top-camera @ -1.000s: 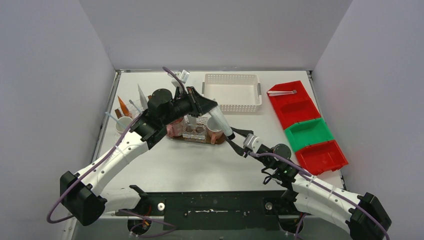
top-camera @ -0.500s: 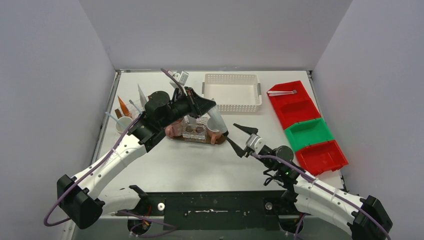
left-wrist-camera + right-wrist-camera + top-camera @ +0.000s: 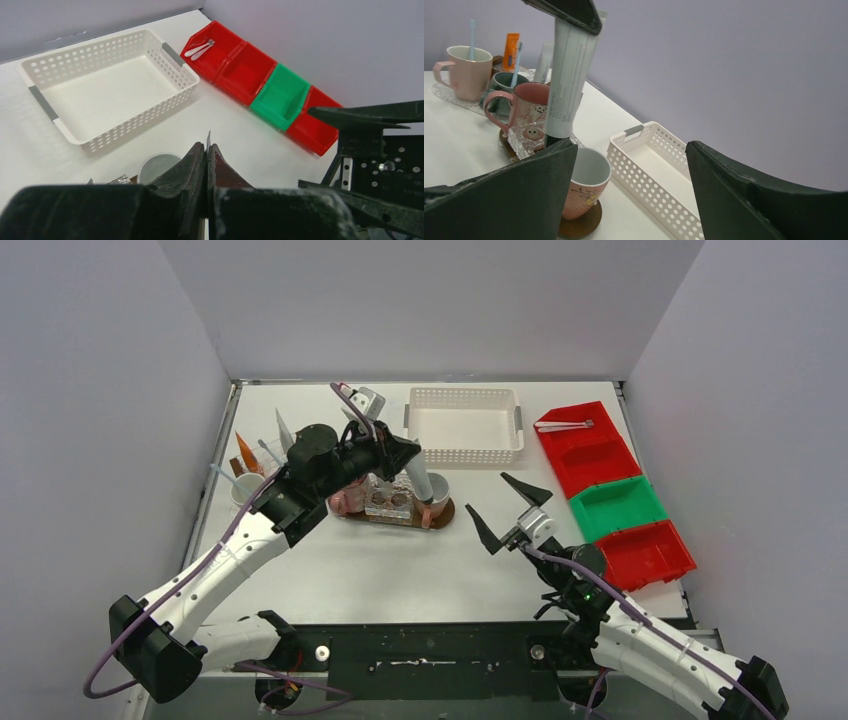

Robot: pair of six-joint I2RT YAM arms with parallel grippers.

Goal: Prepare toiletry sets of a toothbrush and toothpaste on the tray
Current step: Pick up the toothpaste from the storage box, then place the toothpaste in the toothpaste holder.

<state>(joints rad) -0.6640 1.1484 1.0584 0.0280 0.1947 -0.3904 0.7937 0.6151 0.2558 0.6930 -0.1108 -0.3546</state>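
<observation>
My left gripper [image 3: 408, 453] is shut on the flat crimped end of a white-grey toothpaste tube [image 3: 569, 75], which hangs cap-down just above and beside an empty pink mug [image 3: 586, 182]. Only the crimp's thin edge shows in the left wrist view. The mug stands on a brown tray [image 3: 441, 517] with another pink mug [image 3: 526, 107]. My right gripper [image 3: 497, 508] is open and empty, right of the tray. Further left, a dark green mug [image 3: 504, 87] and a pinkish mug [image 3: 466, 70] each hold a toothbrush [image 3: 471, 35]; an orange tube [image 3: 510, 50] stands behind them.
A white perforated basket [image 3: 464, 424] sits behind the tray. Red and green bins [image 3: 610, 505] line the right side; the farthest red one holds slim white items [image 3: 562, 424]. Grey walls enclose the table on three sides.
My right gripper opened, let go of the tube and drew back to the right. The left gripper closed on the tube's top end, and the tube swung more upright over the mug.
</observation>
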